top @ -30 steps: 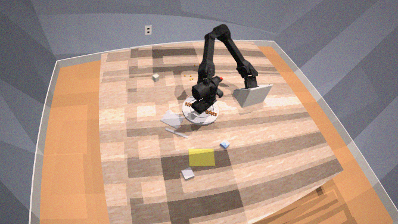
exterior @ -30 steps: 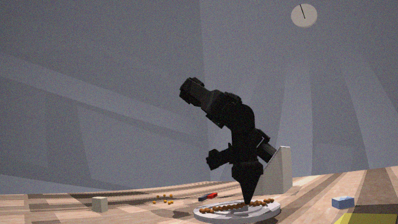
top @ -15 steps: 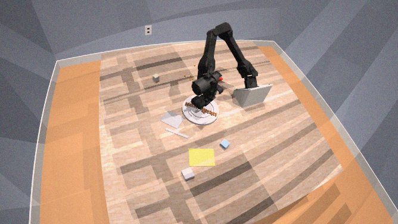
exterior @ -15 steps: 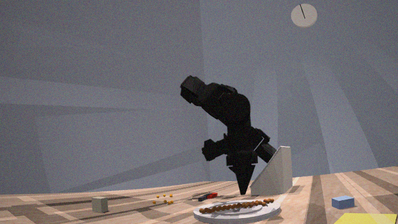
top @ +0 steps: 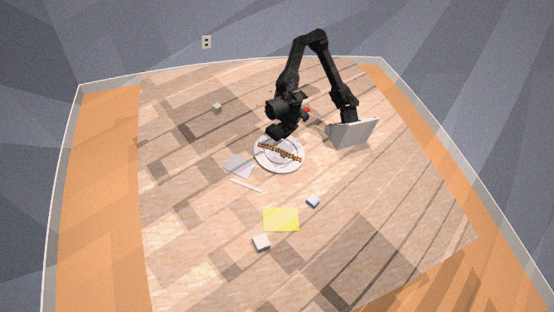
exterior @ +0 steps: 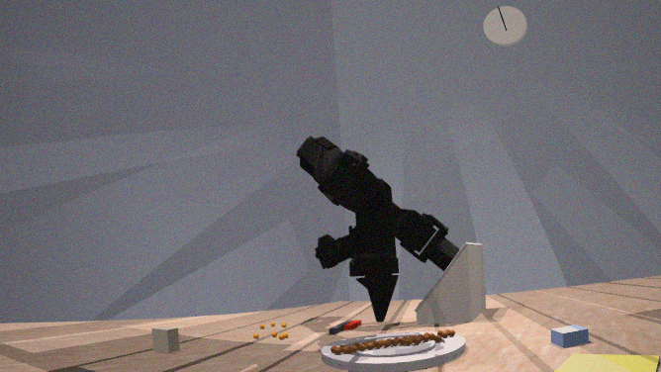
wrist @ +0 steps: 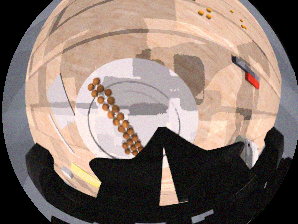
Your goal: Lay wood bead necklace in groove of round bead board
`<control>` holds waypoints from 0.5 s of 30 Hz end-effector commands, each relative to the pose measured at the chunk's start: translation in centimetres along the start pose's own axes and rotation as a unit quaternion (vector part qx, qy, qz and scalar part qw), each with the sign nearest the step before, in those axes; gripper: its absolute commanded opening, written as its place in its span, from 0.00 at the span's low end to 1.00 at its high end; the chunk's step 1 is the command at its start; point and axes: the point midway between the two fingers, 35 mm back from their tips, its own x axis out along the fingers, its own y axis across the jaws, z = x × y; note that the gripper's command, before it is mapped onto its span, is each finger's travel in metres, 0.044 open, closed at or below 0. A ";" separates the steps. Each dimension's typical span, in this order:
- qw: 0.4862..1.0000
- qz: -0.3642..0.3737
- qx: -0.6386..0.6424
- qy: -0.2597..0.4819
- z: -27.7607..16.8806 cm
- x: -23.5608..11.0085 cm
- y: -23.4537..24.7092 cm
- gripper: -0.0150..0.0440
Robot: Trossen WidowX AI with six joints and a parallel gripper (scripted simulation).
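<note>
The wood bead necklace (top: pixel 279 151) (exterior: pixel 393 341) (wrist: pixel 116 117) lies stretched in a nearly straight line across the round grey bead board (top: pixel 286 169) (exterior: pixel 396 358) (wrist: pixel 156 79). Its ends reach the board's rim on both sides. My gripper (top: pixel 275 134) (exterior: pixel 380 317) (wrist: pixel 161 131) is shut and empty. It points down, a little above the board's back edge and clear of the necklace. In the wrist view the near end of the necklace lies just left of the fingertips.
A grey wedge stand (top: pixel 352 130) (exterior: pixel 455 292) holds the arm's base right of the board. A red and blue piece (top: pixel 306 109) (exterior: pixel 346 325), small orange beads (exterior: pixel 272 331), a beige cube (top: pixel 216 108), a grey sheet (top: pixel 240 166), a white stick (top: pixel 245 185), a blue block (top: pixel 313 201) and a yellow sheet (top: pixel 280 218) lie around.
</note>
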 end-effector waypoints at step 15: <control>1.000 -0.003 -0.004 -0.001 0.2 2.1 -0.6 0.25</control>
